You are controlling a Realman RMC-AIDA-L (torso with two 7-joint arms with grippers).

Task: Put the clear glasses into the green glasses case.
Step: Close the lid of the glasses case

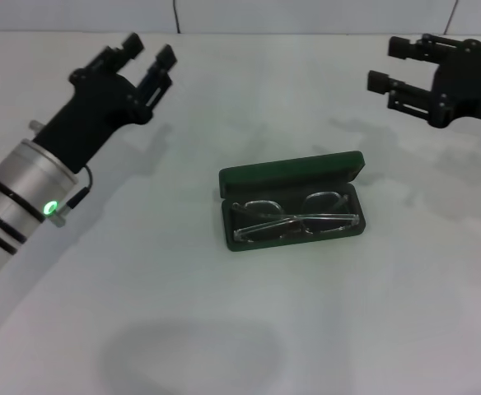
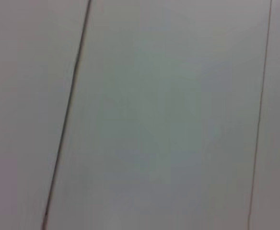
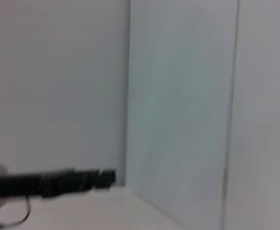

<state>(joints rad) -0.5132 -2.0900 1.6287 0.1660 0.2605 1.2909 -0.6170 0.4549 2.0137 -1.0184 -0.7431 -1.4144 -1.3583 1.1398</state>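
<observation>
The green glasses case (image 1: pixel 293 174) lies open in the middle of the white table, its lid raised at the far side. Inside its dark lining rest the clear glasses (image 1: pixel 294 217), arms folded across the lenses. My left gripper (image 1: pixel 147 49) is held above the table at the far left, well away from the case, fingers apart and empty. At the far right my right gripper (image 1: pixel 389 64) hovers open, also empty and clear of the case. Neither wrist view shows the case or the glasses.
The white table (image 1: pixel 249 329) spreads around the case. The left wrist view shows only pale wall panels with dark seams. In the right wrist view the other arm (image 3: pixel 53 183) appears far off as a dark bar before a wall corner.
</observation>
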